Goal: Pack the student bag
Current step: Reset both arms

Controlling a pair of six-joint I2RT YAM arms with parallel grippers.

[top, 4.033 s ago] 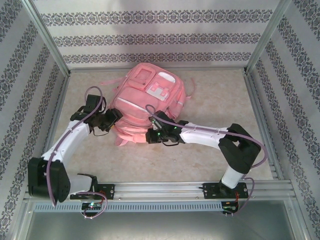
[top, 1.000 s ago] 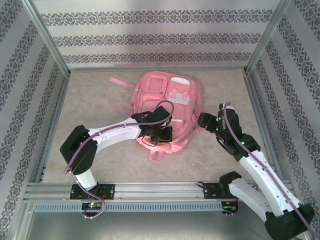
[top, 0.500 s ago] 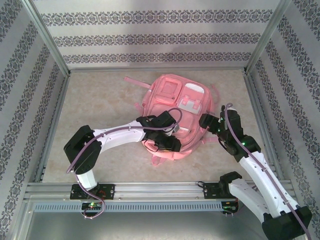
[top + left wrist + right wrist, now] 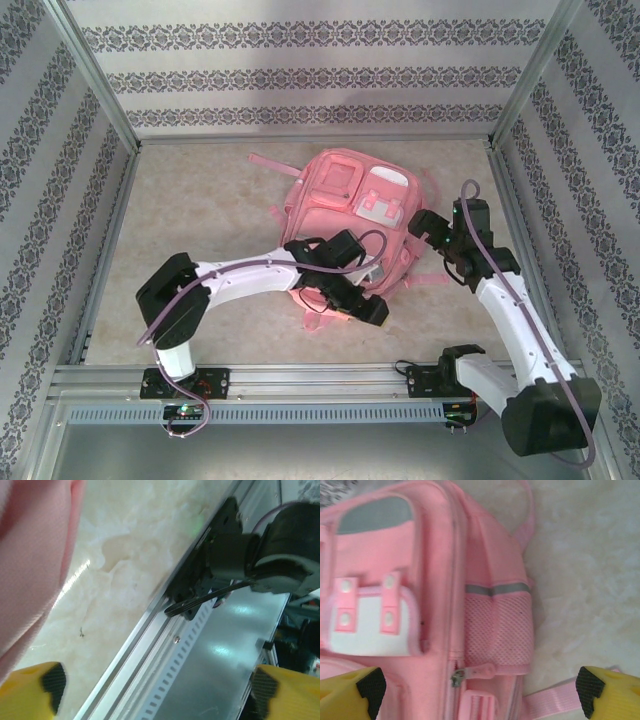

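Note:
The student bag [image 4: 352, 215], a pink backpack with pale front flaps, lies flat at the table's middle back. My left gripper [image 4: 368, 310] hovers open just off the bag's near right corner. In the left wrist view its yellow fingertips [image 4: 30, 692] stand wide apart over the front rail, with the student bag [image 4: 30, 560] at the upper left. My right gripper [image 4: 420, 222] is open at the bag's right side. The right wrist view has its fingertips [image 4: 610, 695] spread above the student bag [image 4: 410, 555], its mesh side pocket [image 4: 497, 630], a zip pull [image 4: 481, 671] and a strap [image 4: 555, 702]. Nothing is held.
An aluminium rail [image 4: 320, 378] runs along the near edge, and the right arm's base [image 4: 235, 555] is bolted to it. Patterned walls and metal posts [image 4: 95, 75] close in the other sides. Bare marbled tabletop [image 4: 200, 200] lies left of the bag.
The left gripper has opened, come off the bag and drawn back toward the near right. The bag slid right, then stopped. The right gripper widened and shifted slightly further back.

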